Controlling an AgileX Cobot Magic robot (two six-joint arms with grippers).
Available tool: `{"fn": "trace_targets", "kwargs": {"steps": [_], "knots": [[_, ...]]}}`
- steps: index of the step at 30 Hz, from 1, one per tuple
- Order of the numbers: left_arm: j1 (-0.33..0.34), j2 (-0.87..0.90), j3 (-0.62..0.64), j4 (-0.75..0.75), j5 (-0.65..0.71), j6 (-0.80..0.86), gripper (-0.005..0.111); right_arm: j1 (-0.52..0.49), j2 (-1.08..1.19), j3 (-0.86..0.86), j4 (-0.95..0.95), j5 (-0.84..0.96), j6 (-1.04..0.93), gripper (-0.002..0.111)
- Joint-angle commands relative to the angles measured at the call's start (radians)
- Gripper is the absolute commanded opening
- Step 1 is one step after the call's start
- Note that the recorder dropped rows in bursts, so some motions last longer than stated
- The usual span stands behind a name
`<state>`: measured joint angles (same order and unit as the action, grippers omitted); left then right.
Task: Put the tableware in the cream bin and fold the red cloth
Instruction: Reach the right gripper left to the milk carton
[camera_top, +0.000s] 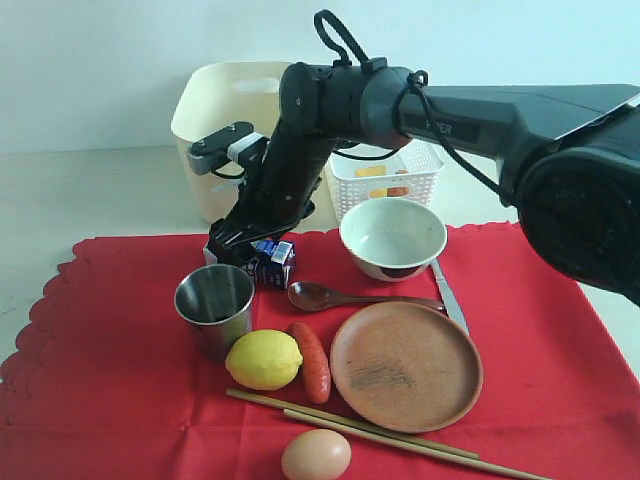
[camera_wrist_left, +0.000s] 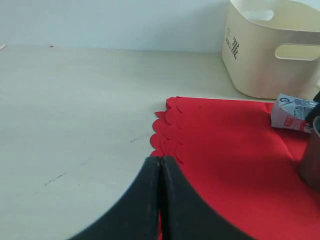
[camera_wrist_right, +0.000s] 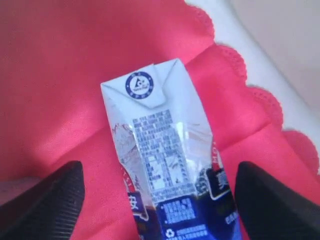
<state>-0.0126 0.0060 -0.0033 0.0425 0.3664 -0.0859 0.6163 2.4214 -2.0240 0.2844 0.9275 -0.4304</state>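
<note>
Looking at the right claw (camera_top: 240, 250) first: it's down at the far left part of the red cloth (camera_top: 100, 380), fingers spread wide with the small blue-white carton (camera_top: 275, 262) between them. In the right wrist view the carton lies flat on the cloth with a strip of red showing on each side, so the claw isn't pinching anything. Can't really tell from the exterior view whether the tips touch the cloth.

The left claw (camera_wrist_left: 161, 200) only shows up in its own wrist view. It's pressed together, holding nothing, over the left scalloped edge of the cloth where it meets the pale surface (camera_wrist_left: 75, 125).

All the tableware sits on the cloth:
- steel cup (camera_top: 214, 305), upright, just near of the carton
- white bowl (camera_top: 392, 238), far side, right of the carton
- dark wooden spoon (camera_top: 330, 297), lying between bowl and plate
- metal knife (camera_top: 450, 298), running from the bowl's right side along the plate's far right edge
- round brown plate (camera_top: 405, 365), near right
- chopsticks (camera_top: 370, 430), side by side along the near edge

A lemon (camera_top: 264, 359) and sausage (camera_top: 312, 362) touch each other between cup and plate, and an egg (camera_top: 316, 456) sits just near of the chopsticks.

The cream bin (camera_top: 215, 110) stands off the cloth at the far left behind the arm, with a white lattice basket (camera_top: 385, 180) to its right.
</note>
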Motion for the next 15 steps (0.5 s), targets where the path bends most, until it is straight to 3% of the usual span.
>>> {"fn": "trace_targets", "kwargs": {"steps": [1, 5, 10, 15], "knots": [[0.003, -0.006, 0.003, -0.003, -0.013, 0.003, 0.000, 0.000, 0.017, -0.008, 0.006, -0.012, -0.012, 0.073], [0.003, -0.006, 0.003, -0.003, -0.013, 0.003, 0.000, 0.000, 0.019, -0.008, 0.002, -0.034, -0.012, 0.052], [0.003, -0.006, 0.003, -0.003, -0.013, 0.003, 0.000, 0.000, 0.019, -0.008, -0.013, -0.039, 0.017, 0.002], [0.003, -0.006, 0.003, -0.003, -0.013, 0.003, 0.000, 0.000, -0.037, -0.008, -0.013, -0.037, 0.032, 0.000]]}}
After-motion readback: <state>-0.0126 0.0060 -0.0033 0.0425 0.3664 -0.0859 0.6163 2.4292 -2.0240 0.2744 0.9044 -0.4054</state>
